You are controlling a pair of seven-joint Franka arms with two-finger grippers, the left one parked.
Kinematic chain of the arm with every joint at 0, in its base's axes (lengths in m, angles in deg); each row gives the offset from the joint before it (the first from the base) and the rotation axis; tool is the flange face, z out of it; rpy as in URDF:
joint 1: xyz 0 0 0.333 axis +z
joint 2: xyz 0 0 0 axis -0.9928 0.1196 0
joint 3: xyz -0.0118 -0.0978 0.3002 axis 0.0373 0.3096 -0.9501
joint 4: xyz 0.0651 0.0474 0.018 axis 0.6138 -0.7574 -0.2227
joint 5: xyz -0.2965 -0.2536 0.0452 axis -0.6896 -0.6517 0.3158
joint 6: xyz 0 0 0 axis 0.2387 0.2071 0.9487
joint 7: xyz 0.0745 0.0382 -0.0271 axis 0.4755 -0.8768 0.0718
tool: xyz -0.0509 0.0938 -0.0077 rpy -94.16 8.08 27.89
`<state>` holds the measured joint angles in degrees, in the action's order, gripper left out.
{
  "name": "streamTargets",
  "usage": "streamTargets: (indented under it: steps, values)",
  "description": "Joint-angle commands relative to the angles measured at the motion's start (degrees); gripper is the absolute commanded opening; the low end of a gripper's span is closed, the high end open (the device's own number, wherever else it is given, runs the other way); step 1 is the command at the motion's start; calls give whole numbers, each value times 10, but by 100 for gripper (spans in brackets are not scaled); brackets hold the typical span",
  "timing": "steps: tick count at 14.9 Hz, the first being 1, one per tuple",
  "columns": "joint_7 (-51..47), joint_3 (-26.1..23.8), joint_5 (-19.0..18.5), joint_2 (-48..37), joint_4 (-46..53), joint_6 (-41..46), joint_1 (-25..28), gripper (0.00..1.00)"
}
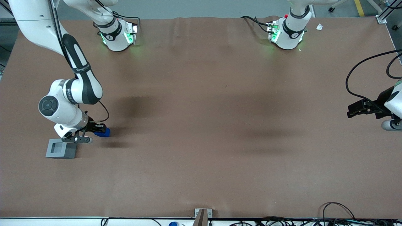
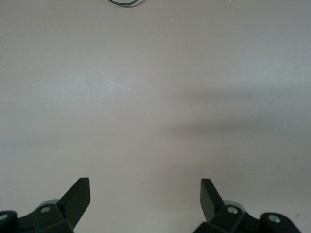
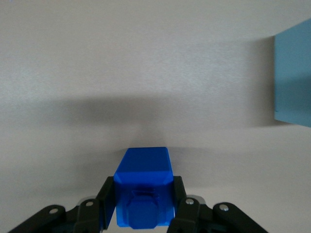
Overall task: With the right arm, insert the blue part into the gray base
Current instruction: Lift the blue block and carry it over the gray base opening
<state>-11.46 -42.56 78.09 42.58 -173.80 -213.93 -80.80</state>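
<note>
My right gripper point(image 1: 100, 129) is shut on the blue part point(image 1: 103, 132), a small bright blue block, near the working arm's end of the table. In the right wrist view the blue part point(image 3: 144, 187) sits tight between the two black fingers point(image 3: 106, 201). Whether the blue part rests on the table or hangs just above it I cannot tell. The gray base point(image 1: 61, 148), a light gray square block with a square recess in its top, stands beside the gripper, slightly nearer to the front camera. An edge of the gray base point(image 3: 293, 77) shows in the right wrist view.
The brown table surface point(image 1: 201, 125) spreads wide toward the parked arm's end. Two arm bases with green lights point(image 1: 117, 36) stand at the table's edge farthest from the front camera. Cables point(image 1: 339, 216) lie along the near edge.
</note>
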Motion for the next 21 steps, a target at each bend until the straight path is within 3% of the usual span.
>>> streamTargets:
  steps: [1,7,11,15,21]
  values:
    - [5,-5,-1,-30,31,64,-22,5]
    - [40,-4,-1,-37,189,250,-79,5]
    - [101,-4,1,-26,242,256,-121,5]
    - [104,-5,15,51,328,295,-155,5]
    - [144,-5,14,109,367,285,-156,4]
